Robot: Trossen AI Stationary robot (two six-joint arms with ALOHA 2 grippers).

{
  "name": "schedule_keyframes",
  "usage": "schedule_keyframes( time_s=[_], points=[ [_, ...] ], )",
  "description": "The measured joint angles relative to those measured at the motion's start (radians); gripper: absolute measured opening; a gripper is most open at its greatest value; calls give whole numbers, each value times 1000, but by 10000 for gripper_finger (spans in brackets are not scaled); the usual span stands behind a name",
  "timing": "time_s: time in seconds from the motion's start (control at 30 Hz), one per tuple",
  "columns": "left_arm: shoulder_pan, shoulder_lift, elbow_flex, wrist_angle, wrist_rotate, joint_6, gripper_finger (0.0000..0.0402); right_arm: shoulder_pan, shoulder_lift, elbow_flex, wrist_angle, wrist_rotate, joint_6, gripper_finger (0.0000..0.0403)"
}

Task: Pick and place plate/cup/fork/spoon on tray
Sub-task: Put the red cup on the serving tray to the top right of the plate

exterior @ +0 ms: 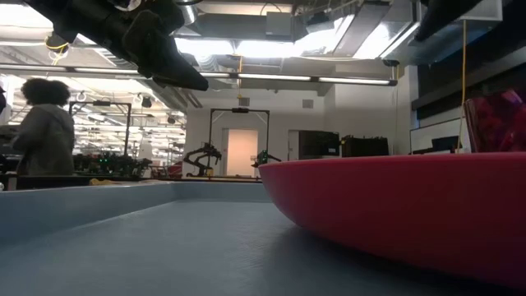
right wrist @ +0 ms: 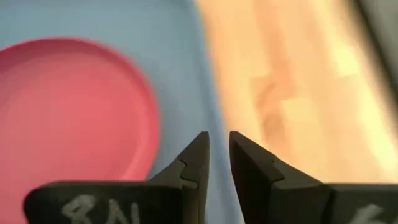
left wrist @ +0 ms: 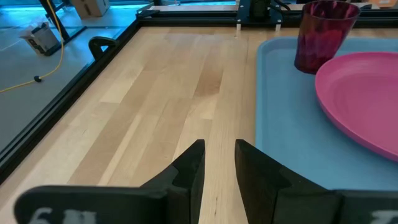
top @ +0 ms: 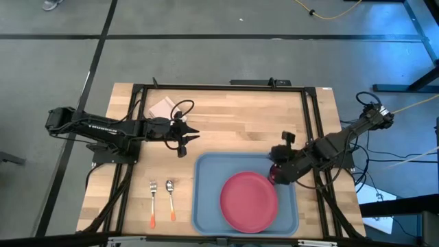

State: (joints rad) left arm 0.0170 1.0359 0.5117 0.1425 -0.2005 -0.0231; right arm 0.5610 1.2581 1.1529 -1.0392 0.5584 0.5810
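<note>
The light-blue tray (top: 206, 206) lies at the table's near middle. The pinkish-red plate (top: 248, 202) lies flat in it. The dark red cup (left wrist: 323, 34) stands upright on the tray's floor at its far right corner, beside the plate, and shows in the low view (exterior: 497, 123). The fork (top: 153, 200) and the spoon (top: 170, 199) lie side by side on the wood, left of the tray. My left gripper (top: 195, 137) hovers over the wood by the tray's far left corner, open and empty. My right gripper (top: 274, 168) is above the tray near the cup, part open and empty (right wrist: 217, 140).
A white square pad (top: 161, 108) lies at the table's far left, behind my left arm. A black frame (top: 219, 87) runs around the table top. Bare wood lies between the two arms, beyond the tray. A person (exterior: 45, 131) stands in the room behind.
</note>
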Motion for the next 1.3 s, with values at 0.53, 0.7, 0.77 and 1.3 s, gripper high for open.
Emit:
schedule_keyframes(
  time_s=[0.53,0.7,0.77,1.3],
  points=[
    [0,0,0,0,0,0,82,-42,1,-44,50,22,-109,68],
    [0,0,0,0,0,0,82,-46,-84,-101,141,31,-146,68],
    [0,0,0,0,0,0,82,-60,-152,-142,176,55,-169,68],
    [0,0,0,0,0,0,82,-182,-424,-419,382,-336,-162,60]
  ],
)
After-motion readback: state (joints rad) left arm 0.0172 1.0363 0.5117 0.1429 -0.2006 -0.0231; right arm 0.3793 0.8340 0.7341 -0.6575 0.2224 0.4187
